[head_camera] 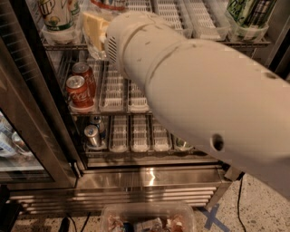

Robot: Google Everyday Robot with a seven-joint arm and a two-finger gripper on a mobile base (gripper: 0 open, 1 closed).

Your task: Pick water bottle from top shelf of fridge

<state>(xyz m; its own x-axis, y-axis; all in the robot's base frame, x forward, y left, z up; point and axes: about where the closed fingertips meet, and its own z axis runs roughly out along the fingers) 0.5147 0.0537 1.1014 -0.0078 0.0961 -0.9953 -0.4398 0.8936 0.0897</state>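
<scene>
my arm (pixel 204 90) fills most of the view, reaching up and left into the fridge (pixel 149 177). the gripper (pixel 96 31) is at its far end, at the front of the top shelf (pixel 199 20), mostly hidden by the arm. i can't tell how wide it is, but it has hold of the bottle. the bottle (pixel 108 4) is held in the gripper, off the shelf at its front edge, cut off by the top edge, its reddish band and clear lower part showing. a white container (pixel 59 13) sits to its left, green cans (pixel 247 11) far right. red cans (pixel 79 88) sit one rack down, silver cans (pixel 93 135) below those.
</scene>
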